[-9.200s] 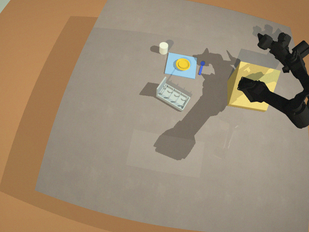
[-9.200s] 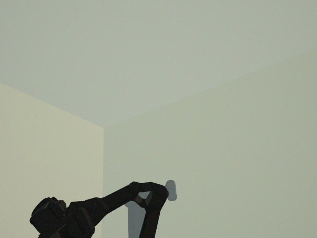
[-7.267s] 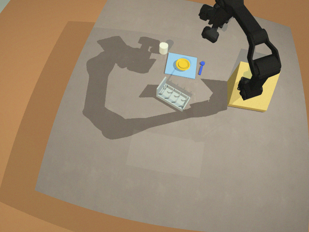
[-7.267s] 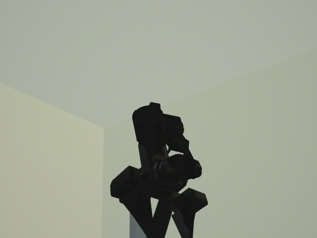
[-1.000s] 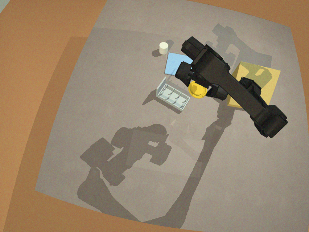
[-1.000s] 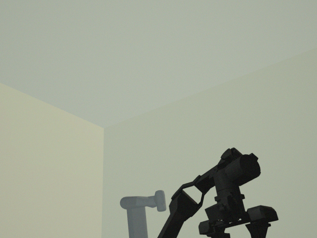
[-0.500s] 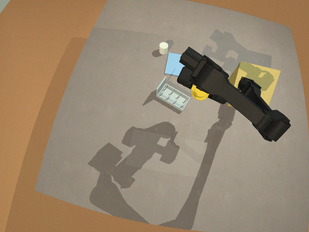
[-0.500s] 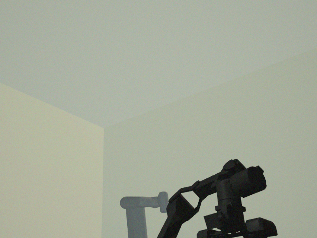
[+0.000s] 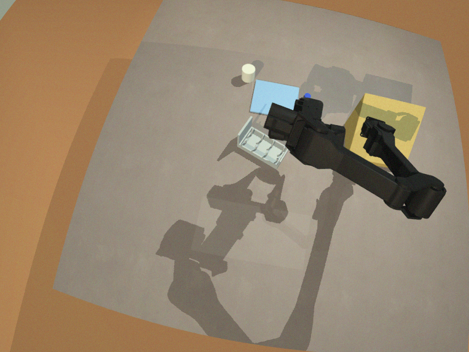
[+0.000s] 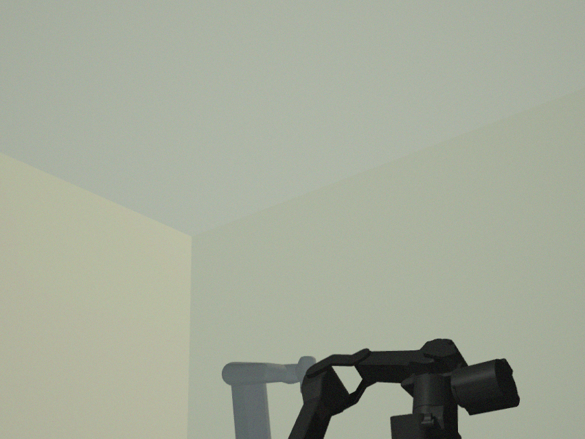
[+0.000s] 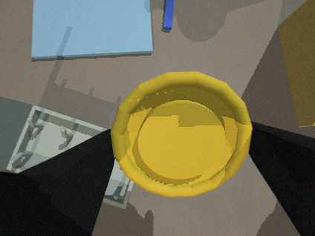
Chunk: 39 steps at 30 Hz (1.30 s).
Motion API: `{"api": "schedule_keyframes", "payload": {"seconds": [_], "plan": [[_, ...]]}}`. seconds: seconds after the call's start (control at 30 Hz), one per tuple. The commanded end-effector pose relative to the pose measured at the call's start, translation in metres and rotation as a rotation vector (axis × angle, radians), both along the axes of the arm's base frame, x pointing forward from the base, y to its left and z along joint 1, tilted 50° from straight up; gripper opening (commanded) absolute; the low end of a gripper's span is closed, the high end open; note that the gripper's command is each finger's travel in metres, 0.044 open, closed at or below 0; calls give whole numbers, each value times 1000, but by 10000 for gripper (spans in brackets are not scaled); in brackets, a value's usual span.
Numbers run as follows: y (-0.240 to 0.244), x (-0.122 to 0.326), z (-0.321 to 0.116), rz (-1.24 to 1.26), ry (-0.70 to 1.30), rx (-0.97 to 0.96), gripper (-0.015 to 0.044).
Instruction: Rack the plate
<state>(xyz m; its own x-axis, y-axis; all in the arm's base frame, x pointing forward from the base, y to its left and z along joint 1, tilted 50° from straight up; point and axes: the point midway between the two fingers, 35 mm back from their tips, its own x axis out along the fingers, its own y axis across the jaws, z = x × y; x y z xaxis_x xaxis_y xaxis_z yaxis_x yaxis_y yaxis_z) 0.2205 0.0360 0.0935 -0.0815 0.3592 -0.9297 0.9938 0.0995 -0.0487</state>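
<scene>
In the wrist view, the dish rack point(image 11: 48, 132) sits at about 8 o'clock, pale grey with short upright pegs, its middle covered by the left finger point(image 11: 74, 177). At 11 o'clock lies a light blue mat point(image 11: 91, 18), flat on the grey surface. The yellow plate point(image 11: 182, 139) fills the middle of the view, face toward the camera, its rim caught on either side between the two dark fingers; the gripper point(image 11: 182, 141) is clamped on it at a wide spread, one finger at 8 o'clock and the other at 4 o'clock. The plate hangs above the surface just right of the rack, apart from it, not in any slot. At 12 o'clock a blue spoon point(image 11: 169, 7) lies beside the mat's right edge. At 3 o'clock a yellow-brown box point(image 11: 299, 73) cuts into the frame.

From the top view, a cream cylinder point(image 9: 247, 72) stands at 11 o'clock of the mat point(image 9: 273, 93), the rack point(image 9: 260, 142) lies at 6 o'clock of the mat, and the arm point(image 9: 344, 160) reaches in from 4 o'clock, hiding the plate beneath its wrist. The box point(image 9: 391, 125) sits under the arm's rear link.
</scene>
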Motion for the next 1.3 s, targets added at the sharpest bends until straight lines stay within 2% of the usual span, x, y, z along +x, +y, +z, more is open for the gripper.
{"api": "schedule_keyframes", "payload": {"seconds": [0.0, 0.6, 1.27], "plan": [[1, 0, -10, 48, -37, -70, 0], [11, 8, -43, 294, -313, -387, 0], [32, 24, -45, 393, -692, -664, 0]]}}
